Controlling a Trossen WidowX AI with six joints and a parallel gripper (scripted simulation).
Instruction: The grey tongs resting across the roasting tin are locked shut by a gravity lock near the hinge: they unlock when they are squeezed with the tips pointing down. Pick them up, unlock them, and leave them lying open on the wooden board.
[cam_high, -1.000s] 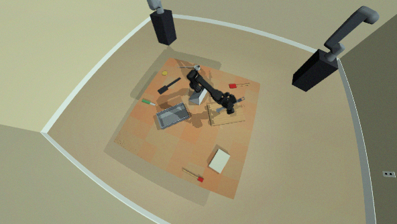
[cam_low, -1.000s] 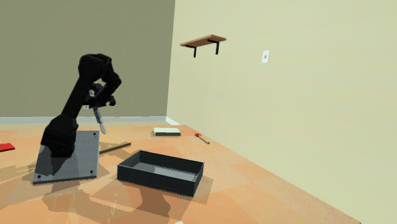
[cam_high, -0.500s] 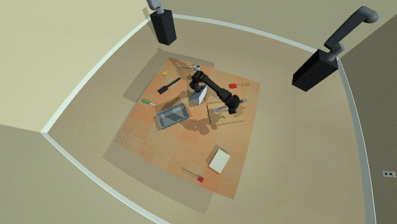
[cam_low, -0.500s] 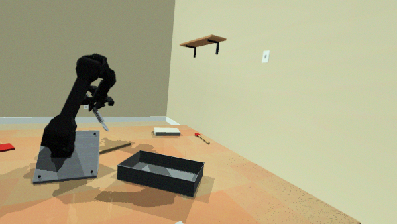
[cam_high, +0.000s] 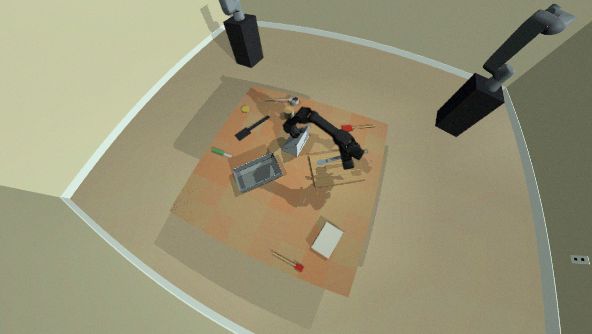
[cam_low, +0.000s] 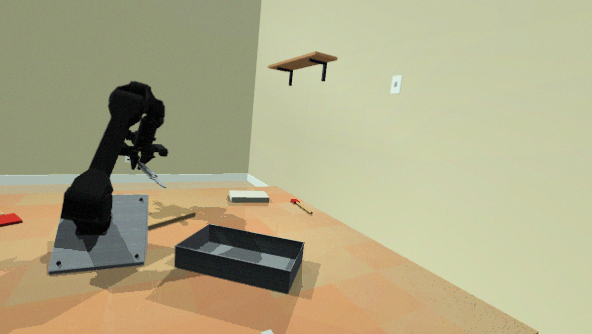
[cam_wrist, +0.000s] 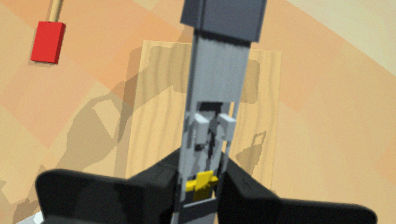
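My gripper (cam_high: 344, 161) (cam_low: 134, 162) (cam_wrist: 200, 153) is shut on the grey tongs (cam_high: 326, 161) (cam_low: 150, 173) (cam_wrist: 220, 70), high above the wooden board (cam_high: 324, 181) (cam_low: 172, 221) (cam_wrist: 162, 100). In the exterior view the tongs slant down and away from the fingers, tips lower than the held end. In the wrist view the arms look close together, and a yellow piece (cam_wrist: 203, 179) sits between my fingertips. Whether the lock is released I cannot tell. The roasting tin (cam_high: 250, 176) (cam_low: 230, 267) stands beside my base with nothing in it. My fingers hide the tongs' held end.
A red-headed tool (cam_high: 347, 128) (cam_low: 10, 219) (cam_wrist: 48, 42) lies behind the board. A white block (cam_high: 327, 240) (cam_low: 249, 196) and another red-headed tool (cam_high: 299, 267) (cam_low: 295, 201) lie farther off. A black spatula (cam_high: 243, 133) and a green-handled tool (cam_high: 218, 151) lie near the tin.
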